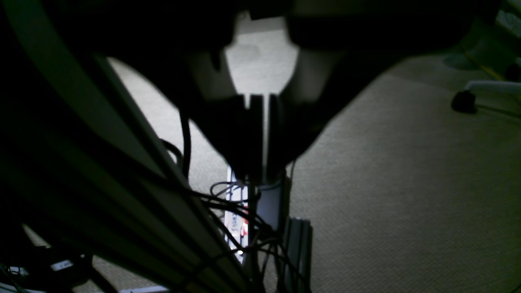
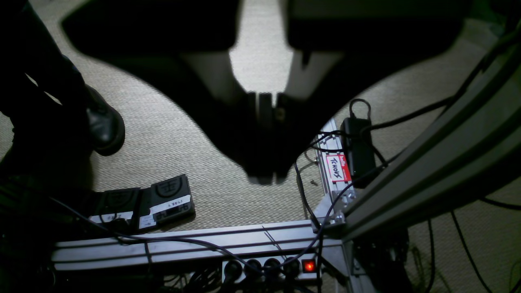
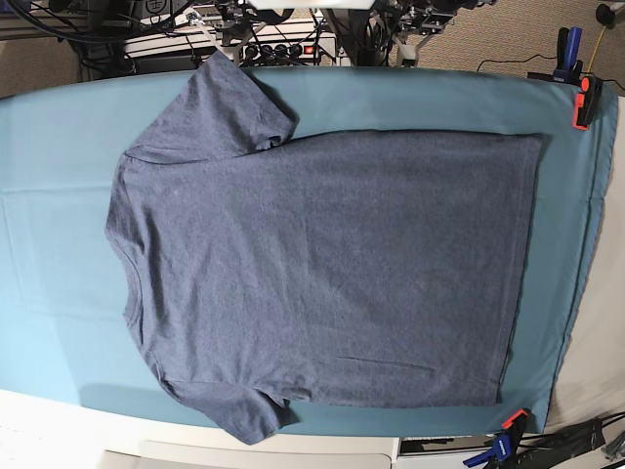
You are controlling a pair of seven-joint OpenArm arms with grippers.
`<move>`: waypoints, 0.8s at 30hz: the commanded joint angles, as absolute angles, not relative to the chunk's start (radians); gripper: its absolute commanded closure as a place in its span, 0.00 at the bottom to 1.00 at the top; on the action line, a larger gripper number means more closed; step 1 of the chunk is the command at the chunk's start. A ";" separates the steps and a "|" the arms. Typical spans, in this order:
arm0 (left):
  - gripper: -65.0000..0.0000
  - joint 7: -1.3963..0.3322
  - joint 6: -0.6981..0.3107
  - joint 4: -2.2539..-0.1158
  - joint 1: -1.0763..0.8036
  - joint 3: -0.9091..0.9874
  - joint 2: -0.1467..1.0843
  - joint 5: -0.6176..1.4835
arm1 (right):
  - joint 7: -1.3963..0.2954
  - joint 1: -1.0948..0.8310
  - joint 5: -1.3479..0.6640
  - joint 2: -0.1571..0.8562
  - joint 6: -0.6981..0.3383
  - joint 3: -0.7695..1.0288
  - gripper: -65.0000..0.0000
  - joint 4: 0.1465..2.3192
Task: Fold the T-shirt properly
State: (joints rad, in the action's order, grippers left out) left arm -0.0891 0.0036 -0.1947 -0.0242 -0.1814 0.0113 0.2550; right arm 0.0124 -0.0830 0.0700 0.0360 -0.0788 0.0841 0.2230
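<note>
Left claw [image 1: 256,134] shut above floor cables [image 1: 228,203].

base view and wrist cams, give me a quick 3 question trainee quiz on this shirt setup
1. True or false: the T-shirt lies spread flat on the teal cloth, not yet folded.
2. In the base view, the collar points toward: A) the left edge, B) the right edge, C) the bottom.
3. What floor covering do both wrist views show below the shut left gripper and right gripper?

Key:
1. True
2. A
3. Carpet, beige; neither gripper is over the shirt.
</note>
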 commanded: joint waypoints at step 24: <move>0.99 -0.065 0.000 -0.207 -0.080 -0.180 0.021 0.265 | 0.021 -0.095 0.065 0.045 -0.086 0.086 1.00 0.229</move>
